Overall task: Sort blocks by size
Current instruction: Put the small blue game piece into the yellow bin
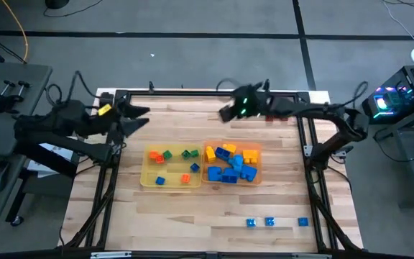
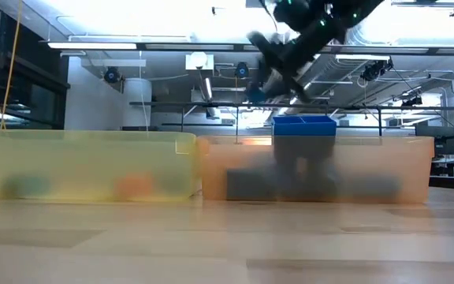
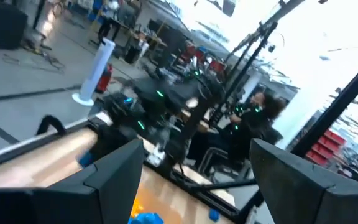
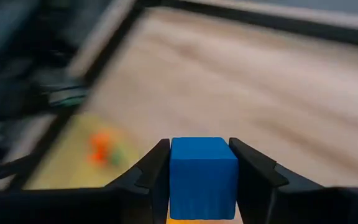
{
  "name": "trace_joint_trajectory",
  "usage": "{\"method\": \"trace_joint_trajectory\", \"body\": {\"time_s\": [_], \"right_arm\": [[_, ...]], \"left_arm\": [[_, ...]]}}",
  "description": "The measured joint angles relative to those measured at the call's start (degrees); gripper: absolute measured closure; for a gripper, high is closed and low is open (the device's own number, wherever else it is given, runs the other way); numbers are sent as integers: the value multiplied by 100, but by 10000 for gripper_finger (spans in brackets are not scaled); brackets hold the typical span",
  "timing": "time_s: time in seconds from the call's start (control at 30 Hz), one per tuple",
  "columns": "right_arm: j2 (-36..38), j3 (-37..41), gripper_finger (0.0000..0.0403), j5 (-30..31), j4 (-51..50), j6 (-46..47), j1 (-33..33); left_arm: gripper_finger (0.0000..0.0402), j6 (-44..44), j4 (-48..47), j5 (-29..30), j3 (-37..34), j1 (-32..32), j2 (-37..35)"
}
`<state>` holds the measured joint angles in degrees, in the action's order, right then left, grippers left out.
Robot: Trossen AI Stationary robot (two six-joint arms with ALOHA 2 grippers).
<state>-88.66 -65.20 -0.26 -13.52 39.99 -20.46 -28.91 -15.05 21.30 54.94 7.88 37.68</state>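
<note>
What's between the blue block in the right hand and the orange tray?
Nothing visible. The right hand holds the blue block in the air over the far side of the table. The orange tray, holding other blocks, is open on top. The left hand is off to the side.

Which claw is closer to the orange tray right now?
Right. The right claw hovers just beyond the orange tray, gripping a blue block; the left claw sits farther away, past the yellow tray.
</note>
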Motion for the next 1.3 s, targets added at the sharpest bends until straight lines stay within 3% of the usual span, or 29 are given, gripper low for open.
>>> {"method": "trace_joint_trajectory", "body": {"time_s": [0.2,0.43,0.5,0.7,0.83,0.9,1.0,1.13,1.3], "right_arm": [[-979,-1,276,33,2002,731,1569],[-1879,3,273,329,3521,1099,2316],[-1940,3,246,366,3781,1038,2395],[-1929,-13,114,276,3810,604,2480],[-1878,-296,72,-216,3792,374,2401],[-1738,-490,68,-648,3598,97,2320],[-1291,-785,71,-884,2396,-506,2225],[-515,-941,78,-885,379,-1327,2215],[455,-822,83,-523,-1680,-1163,2959]], "left_arm": [[122,24,-87,30,-2,2,-11],[122,-204,-333,-2,-2,2,126],[122,-238,-359,-5,-2,2,173],[122,-256,-354,-7,-4,2,275],[122,-421,-340,-9,-4,2,322],[122,-447,-315,-9,-4,2,344],[122,-447,-256,-12,-4,2,422],[122,-397,-158,-13,-4,2,494],[122,-322,-198,-17,-4,2,573]]}}
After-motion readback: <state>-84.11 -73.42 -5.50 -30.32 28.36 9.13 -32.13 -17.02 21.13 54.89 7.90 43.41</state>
